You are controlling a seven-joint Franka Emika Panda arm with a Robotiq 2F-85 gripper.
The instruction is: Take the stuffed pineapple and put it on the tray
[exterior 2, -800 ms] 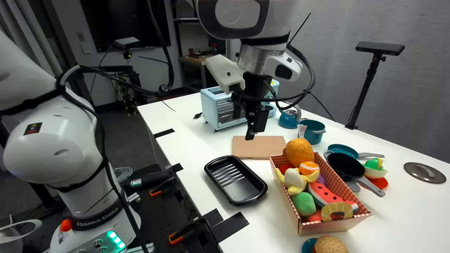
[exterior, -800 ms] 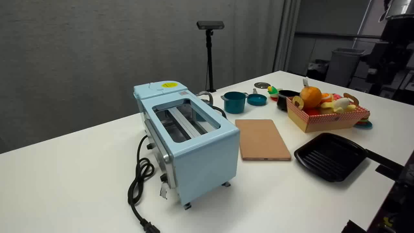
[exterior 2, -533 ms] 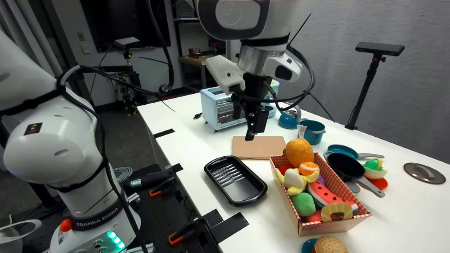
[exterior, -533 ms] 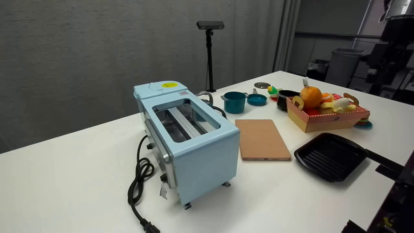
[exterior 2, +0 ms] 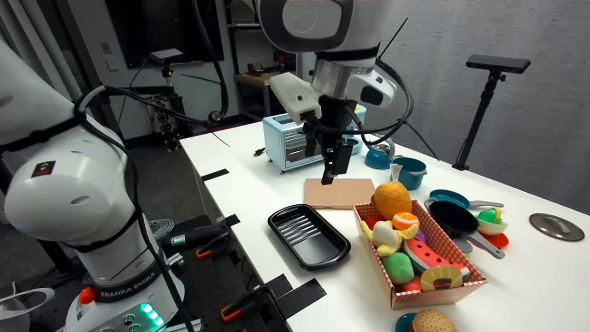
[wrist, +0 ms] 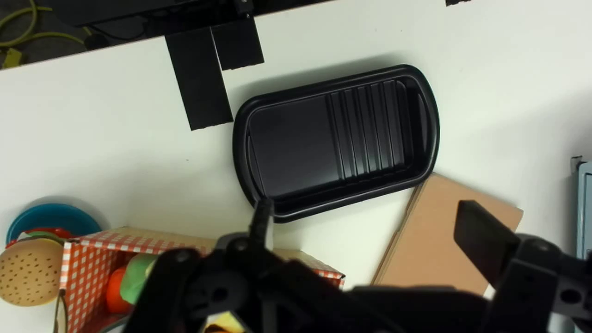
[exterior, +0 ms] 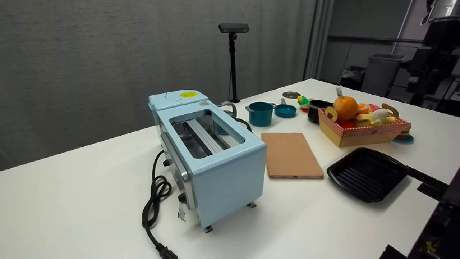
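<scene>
Along the table edge (wrist: pixel 296 14) lies the tray (wrist: pixel 319 145), ridges (wrist: pixel 367 129) toward oven (exterior: pixel 215 162).

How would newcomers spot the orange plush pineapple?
On the white table stands a red-checked rectangular box. At its end nearest the flat brown board sits the rounded orange plush pineapple: white tag on top, bigger than the orange-white round toy beside it.

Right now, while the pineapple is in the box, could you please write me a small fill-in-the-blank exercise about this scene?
1. With the stuffed pineapple in the checked box lies a red toy slice of ____.
2. The tray is ____ in colour.
3. In the wrist view, the gripper is not shut but ____.
4. The toaster oven is light ____ in colour.
Missing words: watermelon; black; open; blue.
</scene>
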